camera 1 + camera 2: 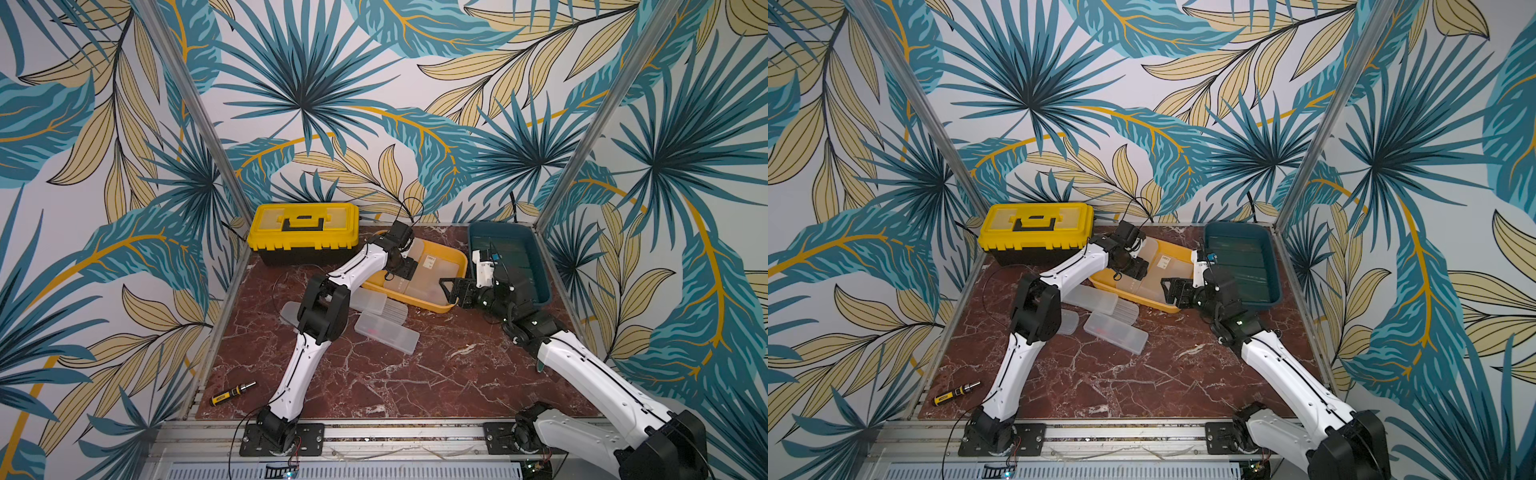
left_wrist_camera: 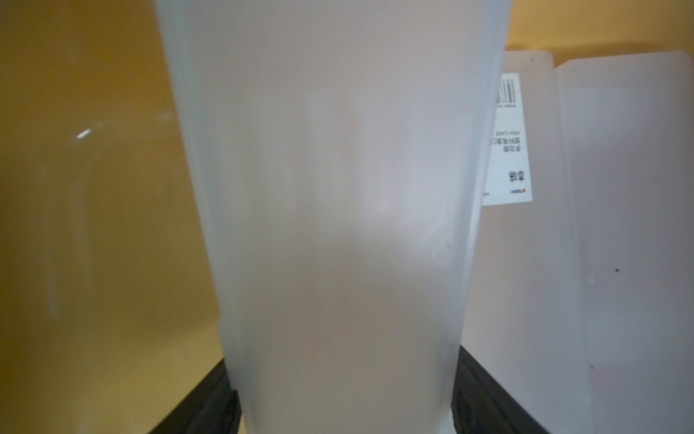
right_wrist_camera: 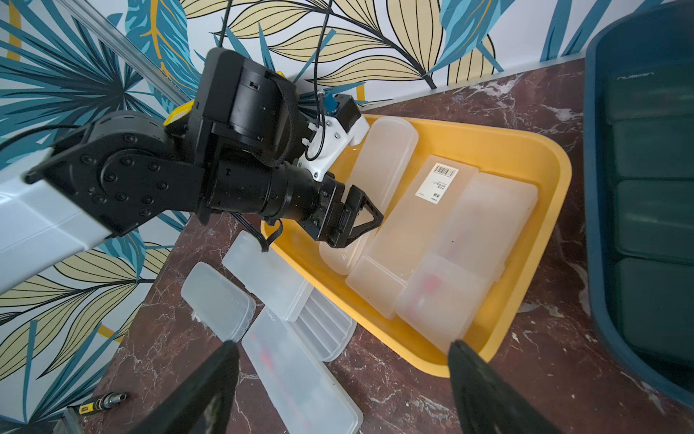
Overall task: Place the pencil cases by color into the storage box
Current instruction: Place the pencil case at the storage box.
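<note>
The left pincer [image 3: 351, 225] is pinching a frosted pencil case [image 3: 379, 161] near its middle, holding it inside the yellow tray [image 3: 552, 210] beside the labelled case [image 3: 424, 225]. Though the grip is sitting near the middle, the case is at risk of pivoting or slipping and landing across its neighbours. The right pincer [image 1: 451, 291] is hovering with jaws spread, close to the tray's near corner; either arm swinging across is risking a collision. Green cases [image 3: 657, 150] are lying in the blue tray [image 3: 589, 188].
</note>
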